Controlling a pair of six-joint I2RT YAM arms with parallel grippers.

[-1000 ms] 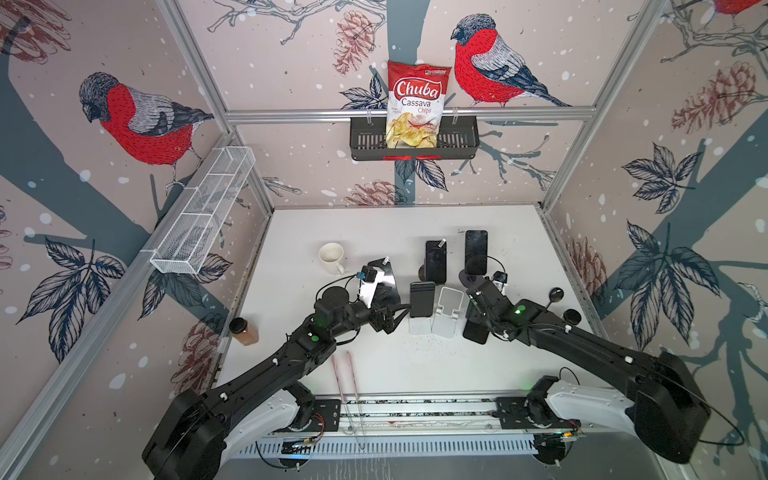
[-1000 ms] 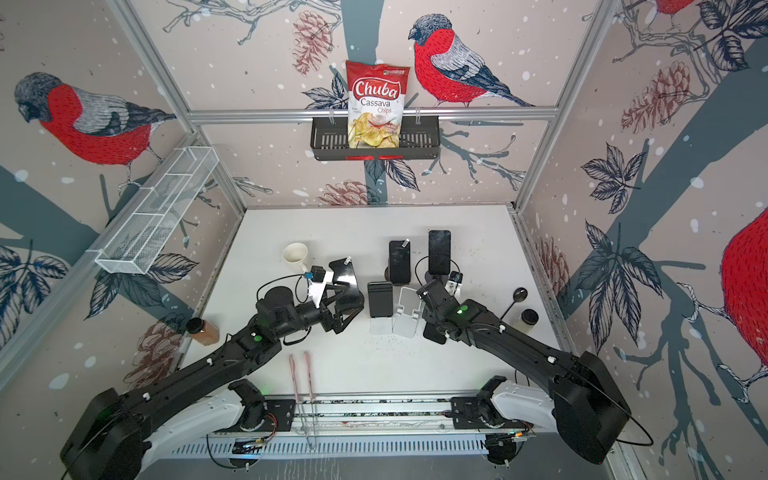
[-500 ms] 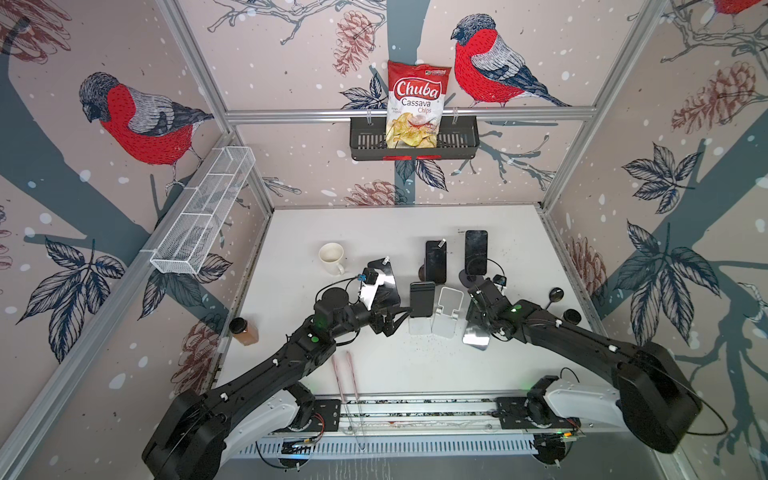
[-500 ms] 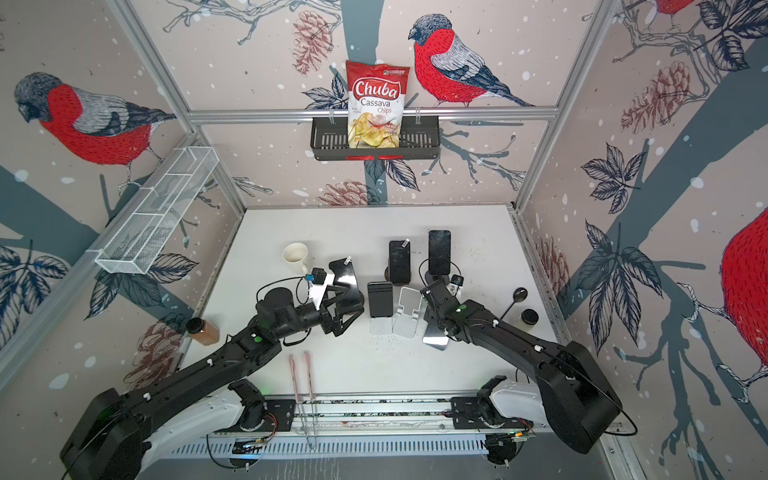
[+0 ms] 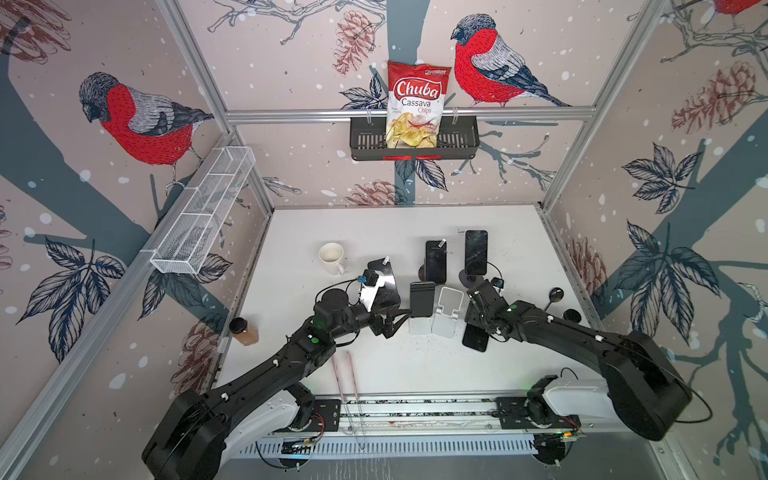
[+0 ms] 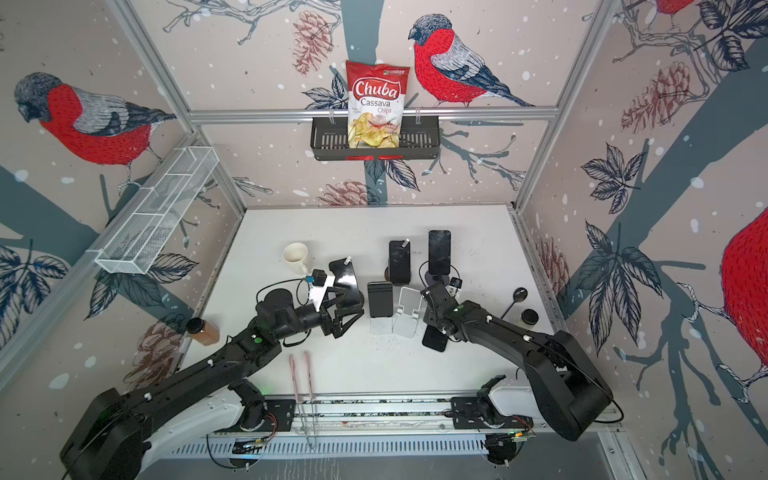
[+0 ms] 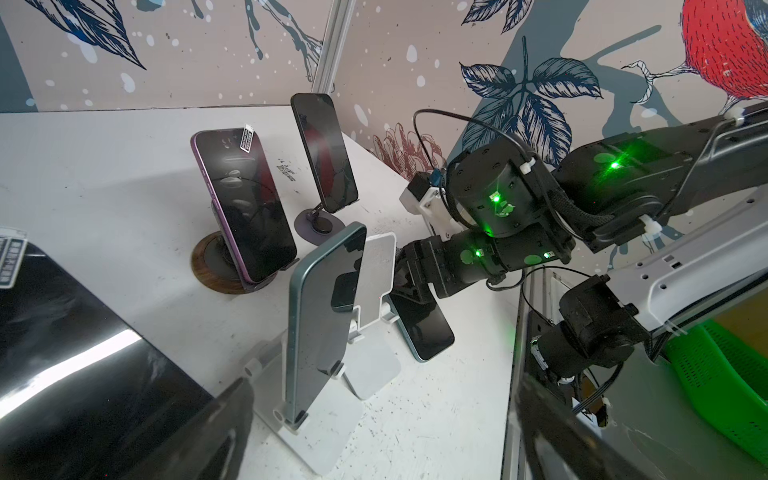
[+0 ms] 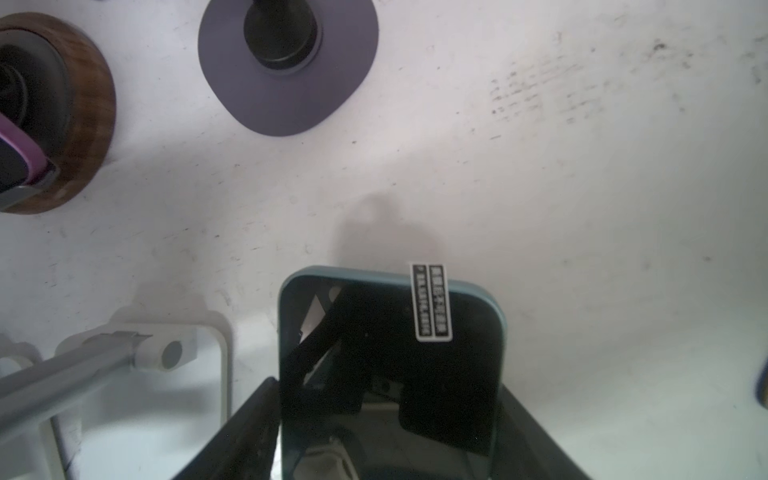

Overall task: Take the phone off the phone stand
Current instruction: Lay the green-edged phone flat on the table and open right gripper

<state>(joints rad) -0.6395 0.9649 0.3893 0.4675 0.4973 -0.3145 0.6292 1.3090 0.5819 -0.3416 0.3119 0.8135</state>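
Shifted slightly lower since a second earlier, the teal phone (image 5: 476,341) sat beside a white stand (image 5: 449,305), right claw (image 5: 482,321) clamped on it; left claw (image 5: 390,323) gaped wide

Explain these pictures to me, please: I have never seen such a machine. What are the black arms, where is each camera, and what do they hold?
Two black robot arms work over a white table; each ends in a gripper with two fingers. Two pictures look down from overhead; two come from cameras on the arms' wrists. The right gripper is shut on a dark phone with a teal frame, beside an empty white folding stand. The left gripper is open and faces a second teal phone on its white stand. Elsewhere: a purple-edged phone, a black phone at the back, a glossy black phone, a white mug, a brown spice jar, a black spoon.
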